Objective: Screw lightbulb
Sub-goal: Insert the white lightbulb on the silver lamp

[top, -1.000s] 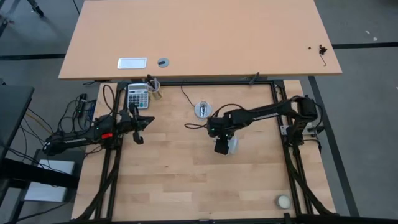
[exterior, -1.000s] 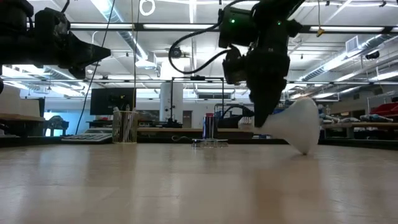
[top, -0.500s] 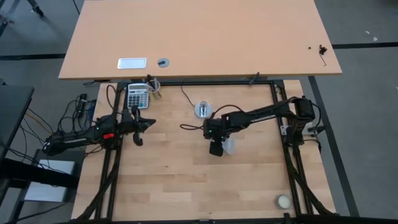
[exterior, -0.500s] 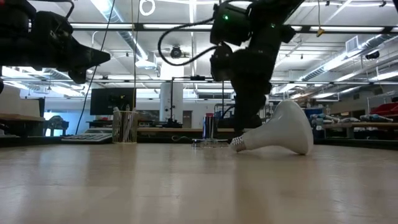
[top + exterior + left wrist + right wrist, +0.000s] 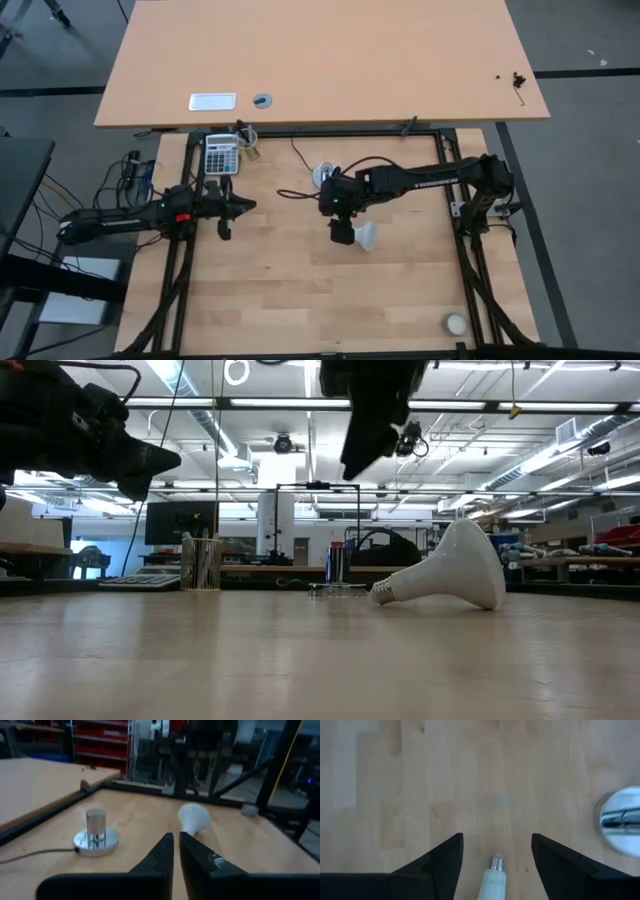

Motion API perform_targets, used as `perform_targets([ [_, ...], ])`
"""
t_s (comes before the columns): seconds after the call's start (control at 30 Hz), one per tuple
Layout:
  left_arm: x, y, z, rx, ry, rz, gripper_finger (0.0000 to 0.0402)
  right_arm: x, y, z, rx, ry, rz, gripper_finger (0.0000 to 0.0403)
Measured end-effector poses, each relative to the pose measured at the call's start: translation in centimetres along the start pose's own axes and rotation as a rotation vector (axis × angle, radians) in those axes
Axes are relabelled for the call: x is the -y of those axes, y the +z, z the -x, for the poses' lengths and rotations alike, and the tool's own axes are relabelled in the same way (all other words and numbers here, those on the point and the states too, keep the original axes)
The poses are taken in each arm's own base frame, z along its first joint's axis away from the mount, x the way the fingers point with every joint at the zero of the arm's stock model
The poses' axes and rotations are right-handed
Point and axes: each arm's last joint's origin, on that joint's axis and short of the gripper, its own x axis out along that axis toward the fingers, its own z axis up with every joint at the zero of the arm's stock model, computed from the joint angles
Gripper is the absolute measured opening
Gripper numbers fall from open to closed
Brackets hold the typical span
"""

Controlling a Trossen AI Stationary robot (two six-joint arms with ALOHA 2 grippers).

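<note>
High view, near to far. Cream flat-topped round thing sits alone in the tabletop's (image 5: 300, 290) near right corner.

Lightbulb (image 5: 366, 237) lies on its side around the tabletop's middle, a little toward the far edge, with nothing gripping it. From the low view its globe (image 5: 466, 563) rests on the wood and the grey screw base (image 5: 383, 592) slopes down to it.

Right gripper (image 5: 341, 233) hangs above the bulb's base end, clear of it, fingers (image 5: 443, 860) spread wide with the base showing between them.

Left gripper (image 5: 226, 218) is off at the left edge, raised, its fingers (image 5: 162, 852) nearly together with a thin slit between, holding nothing.

Silver socket disc (image 5: 325, 176) stands beyond the bulb, cable trailing. Calculator (image 5: 220, 155) and a cup of pens (image 5: 247, 143) are at the far left corner.
</note>
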Motion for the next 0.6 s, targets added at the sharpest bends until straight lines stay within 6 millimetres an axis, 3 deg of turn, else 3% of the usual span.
perform_targets([
  [0.2, 0.1, 0.9, -1.2, -0.079, -0.016, -0.027, 0.0073, 0.1, -0.4, 1.6, -0.047, -0.046, -0.018, 0.0185],
  [0.5, 0.5, 3.0, -4.4, -0.158, -0.120, -0.082, 0.0074, -2.1, -2.7, 3.4, -0.193, -0.092, -0.042, 0.0019],
  [0.6, 0.6, 3.5, -6.0, -0.215, -0.134, -0.077, 0.0074, -3.3, -3.7, 3.8, -0.219, -0.086, -0.058, 0.0013],
])
